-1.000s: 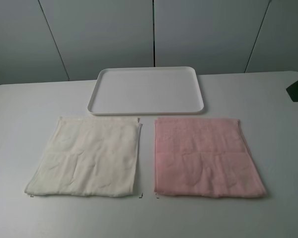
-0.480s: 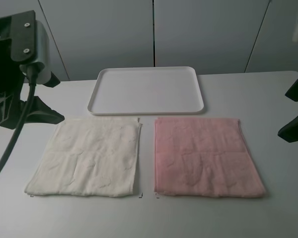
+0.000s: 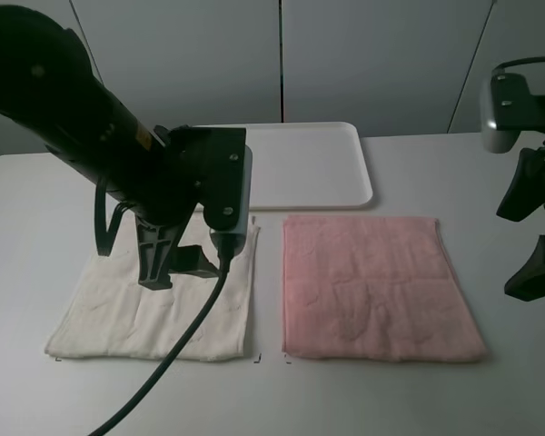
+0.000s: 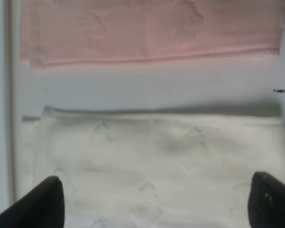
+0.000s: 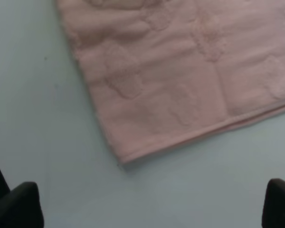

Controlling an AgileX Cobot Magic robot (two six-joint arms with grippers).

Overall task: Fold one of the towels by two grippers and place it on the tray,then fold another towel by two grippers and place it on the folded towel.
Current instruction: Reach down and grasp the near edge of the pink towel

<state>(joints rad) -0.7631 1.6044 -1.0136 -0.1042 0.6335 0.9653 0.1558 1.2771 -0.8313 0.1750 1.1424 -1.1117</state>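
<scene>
I have the left pincer (image 3: 177, 270) released above the cream-white towel (image 3: 109, 313), the right pincer (image 3: 532, 232) released beside the pink towel (image 3: 372, 282). The 2 lie flat on the worktop (image 3: 436, 400) before the tray (image 3: 313, 163).

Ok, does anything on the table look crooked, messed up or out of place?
Nothing stands out. The pink towel and the cream towel lie flat, side by side with a gap between, in front of the tray. The left arm hides part of the cream towel.

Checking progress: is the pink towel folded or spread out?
Spread out. The pale pink towel lies flat on the table, all four edges showing, near the tray.
</scene>
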